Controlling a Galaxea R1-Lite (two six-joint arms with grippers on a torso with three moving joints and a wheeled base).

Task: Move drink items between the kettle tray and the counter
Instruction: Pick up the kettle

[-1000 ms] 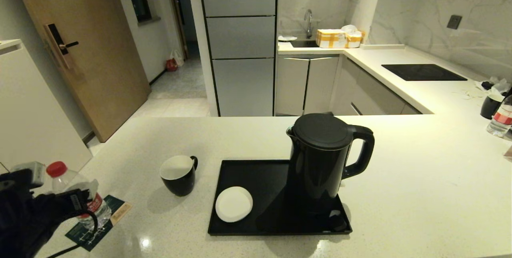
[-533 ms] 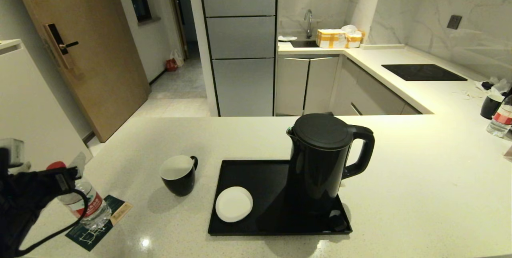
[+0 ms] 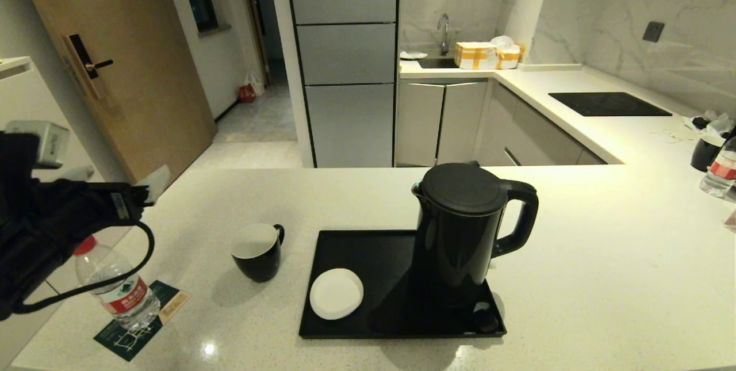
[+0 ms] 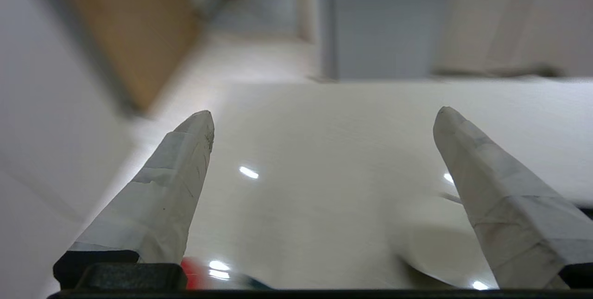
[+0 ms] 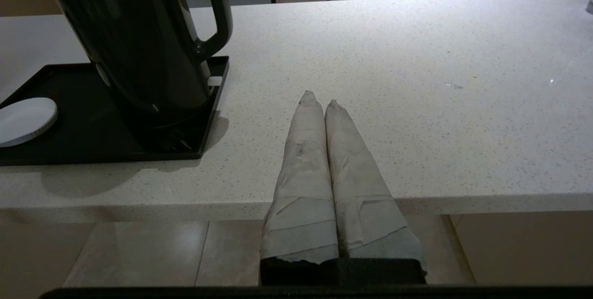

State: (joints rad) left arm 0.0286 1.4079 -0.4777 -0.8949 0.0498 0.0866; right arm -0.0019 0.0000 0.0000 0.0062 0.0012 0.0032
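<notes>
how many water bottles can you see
2. One bottle stands on a green leaflet at the counter's near left corner, below the left gripper. Another bottle is at the far right edge, partly cut off.

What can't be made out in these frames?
- Kettle base: head view, hidden under the kettle on the tray.
- Bottle body: head view, partly behind the left gripper cable.
- Leaflet print: too small.
- Right gripper: outside head view.

two bottles (image 3: 118, 290) (image 3: 720, 172), two mugs (image 3: 257, 252) (image 3: 705, 152), one kettle (image 3: 468, 233), one saucer (image 3: 336, 293), one tray (image 3: 356, 256), one leaflet (image 3: 167, 308)
</notes>
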